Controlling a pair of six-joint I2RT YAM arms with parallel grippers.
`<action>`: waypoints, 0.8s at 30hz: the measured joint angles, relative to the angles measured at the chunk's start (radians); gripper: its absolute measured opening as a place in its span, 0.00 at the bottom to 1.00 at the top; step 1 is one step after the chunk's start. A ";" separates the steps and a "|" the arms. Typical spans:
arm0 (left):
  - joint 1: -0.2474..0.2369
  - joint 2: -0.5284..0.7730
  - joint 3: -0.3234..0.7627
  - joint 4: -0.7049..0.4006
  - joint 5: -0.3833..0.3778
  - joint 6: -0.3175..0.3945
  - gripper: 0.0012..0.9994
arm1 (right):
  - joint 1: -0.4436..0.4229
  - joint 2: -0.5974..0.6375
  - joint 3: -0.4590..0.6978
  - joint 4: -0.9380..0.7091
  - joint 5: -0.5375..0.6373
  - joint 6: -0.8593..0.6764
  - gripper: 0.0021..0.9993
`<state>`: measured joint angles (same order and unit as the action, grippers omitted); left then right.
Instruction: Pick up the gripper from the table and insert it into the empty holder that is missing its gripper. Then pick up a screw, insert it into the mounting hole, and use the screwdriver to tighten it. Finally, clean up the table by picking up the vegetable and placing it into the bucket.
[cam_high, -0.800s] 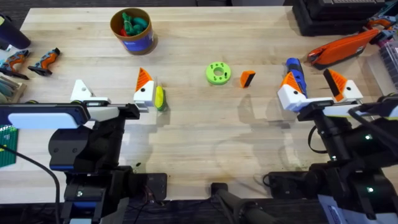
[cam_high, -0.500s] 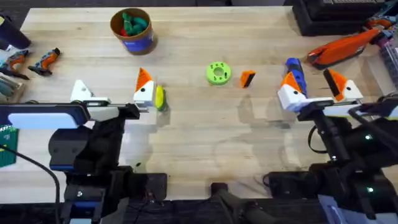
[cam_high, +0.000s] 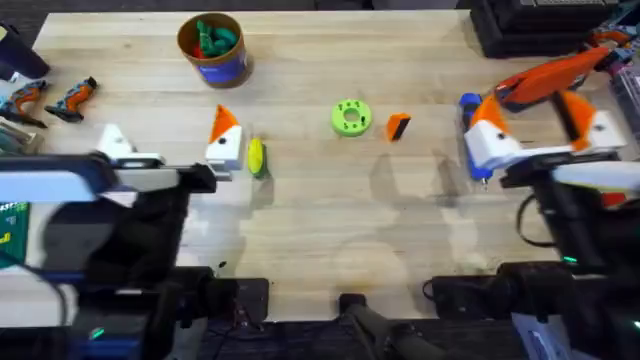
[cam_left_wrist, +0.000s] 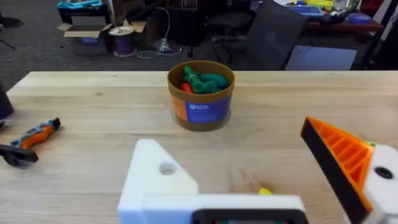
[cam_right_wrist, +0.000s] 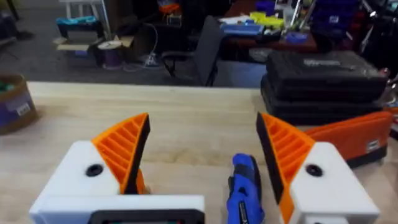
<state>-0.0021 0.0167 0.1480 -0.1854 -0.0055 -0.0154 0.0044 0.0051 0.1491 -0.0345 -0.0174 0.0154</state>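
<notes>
1. Overhead view showed the table (cam_high: 330, 220), a broad light wooden top, carrying every loose item.
2. The left gripper (cam_high: 165, 152) hung over the table's left part with its fingers spread wide and nothing between them; its right-hand finger wore an orange pad, while the other was the holder (cam_high: 113, 142), a bare white block. In the left wrist view the holder (cam_left_wrist: 158, 177) showed an open mounting hole in its face.
3. The right gripper (cam_high: 540, 128) hovered over the table's right part, jaws parted and empty, both white fingers fitted with orange ribbed pads. In the right wrist view the right gripper (cam_right_wrist: 199, 162) had the screwdriver lying on the table between its fingers.
4. The bucket (cam_high: 212, 48) stood near the far edge, left of centre, with green and red toy pieces inside.
5. The screwdriver (cam_high: 472, 125), blue, lay on the table partly hidden under the right gripper's left finger.
6. A green disc (cam_high: 350, 117) with holes sat near the table's middle.
7. The vegetable (cam_high: 256, 157) lay on the table just beside the left gripper's padded finger.
8. The gripper (cam_high: 398, 126), a small orange piece with a black end, rested just right of the green disc.
</notes>
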 joint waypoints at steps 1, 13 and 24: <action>0.000 0.013 0.036 -0.030 0.000 0.000 0.99 | 0.000 0.006 0.038 -0.031 0.000 0.000 0.99; 0.000 0.517 0.647 -0.576 0.000 0.000 0.99 | 0.000 0.414 0.579 -0.500 -0.006 0.003 0.99; 0.000 0.942 0.861 -0.761 0.001 0.000 0.99 | 0.000 0.883 0.901 -0.865 -0.006 0.004 0.99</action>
<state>-0.0021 0.9589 1.0092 -0.9465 -0.0050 -0.0154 0.0044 0.8885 1.0506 -0.8994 -0.0238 0.0193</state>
